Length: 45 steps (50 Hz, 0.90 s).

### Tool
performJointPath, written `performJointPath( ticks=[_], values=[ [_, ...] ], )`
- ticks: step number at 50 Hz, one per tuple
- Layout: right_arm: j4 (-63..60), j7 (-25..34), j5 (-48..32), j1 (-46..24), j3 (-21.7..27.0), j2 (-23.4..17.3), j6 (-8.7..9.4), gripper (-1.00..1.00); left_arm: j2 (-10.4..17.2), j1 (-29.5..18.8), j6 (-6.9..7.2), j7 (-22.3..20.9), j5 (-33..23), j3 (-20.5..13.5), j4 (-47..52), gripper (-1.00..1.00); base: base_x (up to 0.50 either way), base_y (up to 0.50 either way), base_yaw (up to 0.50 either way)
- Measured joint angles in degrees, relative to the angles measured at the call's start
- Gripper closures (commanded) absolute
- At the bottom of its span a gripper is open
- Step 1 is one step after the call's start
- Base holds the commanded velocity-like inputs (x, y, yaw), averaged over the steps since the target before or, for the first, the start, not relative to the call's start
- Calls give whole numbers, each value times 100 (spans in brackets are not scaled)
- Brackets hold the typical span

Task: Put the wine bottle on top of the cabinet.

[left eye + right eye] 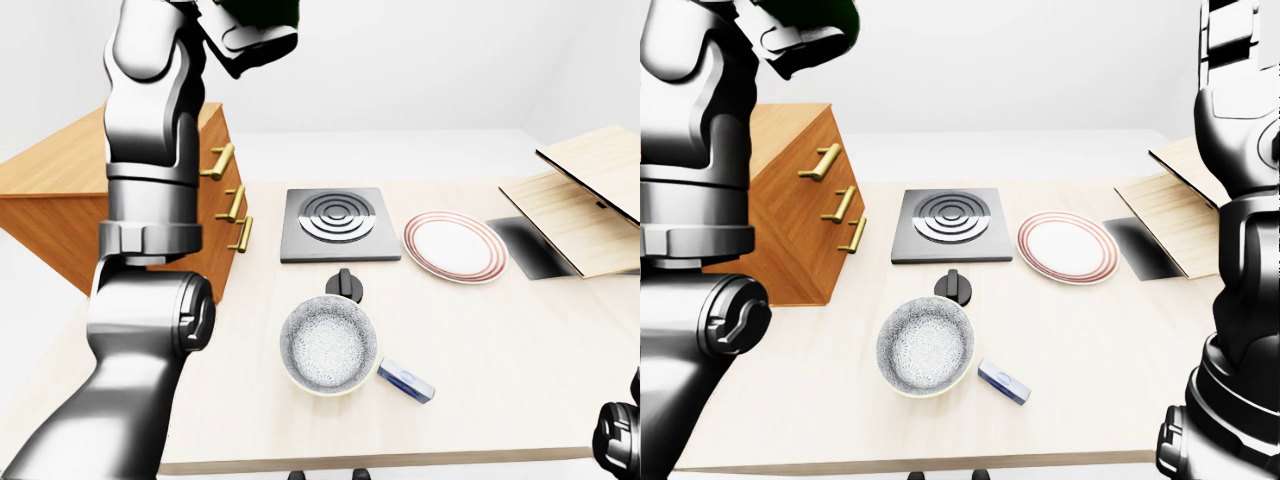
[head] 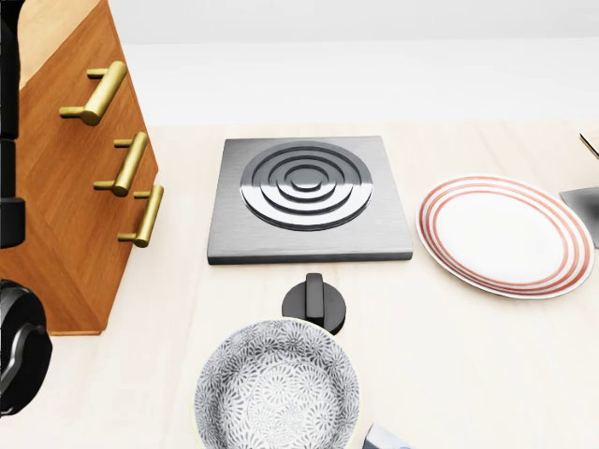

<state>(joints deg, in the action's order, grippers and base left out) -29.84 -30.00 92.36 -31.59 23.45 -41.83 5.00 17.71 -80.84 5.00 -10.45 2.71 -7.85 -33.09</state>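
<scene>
Left hand (image 1: 250,35) rides high at the top of the left-eye view, fingers wrapped round a dark green shape, likely the bottle (image 1: 262,10), mostly cut off, so its axis is unreadable. It hangs just right of the cabinet (image 1: 60,190) top, which lies below-left. Right hand: out of view.

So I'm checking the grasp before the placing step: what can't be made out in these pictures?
- Wine bottle: only a dark green patch shows at the top edge of the left-eye view; the rest is cut off.
- Left hand: partly cut off by that same edge, so its grip cannot be judged.
- Right hand: outside every view; only the right arm shows in the right-eye view.
- Cabinet top: partly hidden by the left arm.
</scene>
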Motion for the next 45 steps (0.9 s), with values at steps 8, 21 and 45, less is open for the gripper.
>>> performJointPath(
  ticks=[8, 21, 45],
  values=[
    [3, 0, -123, 123, 23, -9, 0, -100, 524, -177, 0, -333, 331, -142, 136, 100, 0, 0, 0],
    [148, 76, -578, 81, -45, 140, 0, -100, 1235, -495, 0, -646, 387, -246, -560, 100, 0, 0, 0],
    [231, 385, -1133, 67, -40, 352, 0, -100, 2213, -679, 0, -611, 170, -524, -2617, 100, 0, 0, 0]
  ],
)
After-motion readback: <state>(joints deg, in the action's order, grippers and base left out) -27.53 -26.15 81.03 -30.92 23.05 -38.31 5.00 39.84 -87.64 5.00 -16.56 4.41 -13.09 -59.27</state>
